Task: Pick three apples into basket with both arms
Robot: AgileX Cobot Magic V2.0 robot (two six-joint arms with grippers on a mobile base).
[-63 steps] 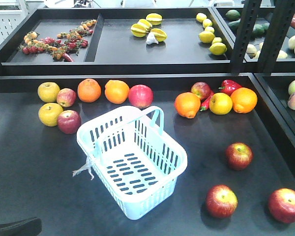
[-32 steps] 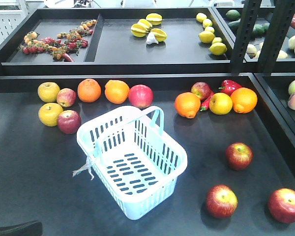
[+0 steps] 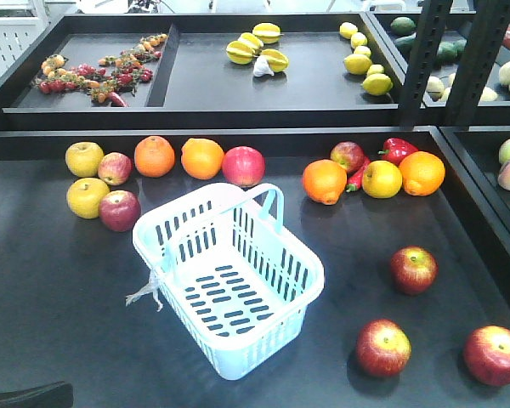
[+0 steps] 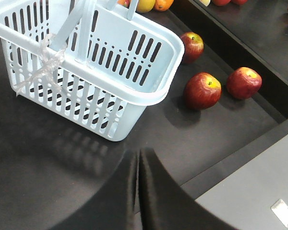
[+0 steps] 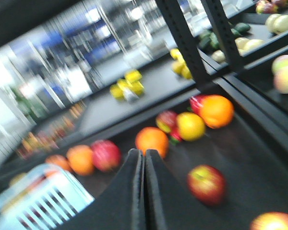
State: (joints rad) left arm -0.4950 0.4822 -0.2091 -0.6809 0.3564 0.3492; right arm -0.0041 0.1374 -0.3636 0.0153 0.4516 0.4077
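Right of the pale blue-white slotted plastic basket lie the three dark red, yellow-streaked round apples. One sits farther back and two sit nearer me. All are well apart from the basket, and none is inside it.

My left gripper hangs near the basket's front corner, its two black fingers pressed almost together on nothing. My right gripper is closed and empty too. Its view is smeared, so I can only guess it sits short of the fruit, on the near side.

If I come down with closed fingers I will knock an apple instead of straddling it, and round fruit rolls freely on this smooth black tabletop. All three apples lie on one side of the basket, so my arms could crowd each other there. A stray elbow could shove the light basket or catch its arched handle. Similar red apples behind the basket could also fool me.

Compared with a second ago, the dark piece of arm low to the basket's left sits lower in the front view. The basket and fruit have not shifted.
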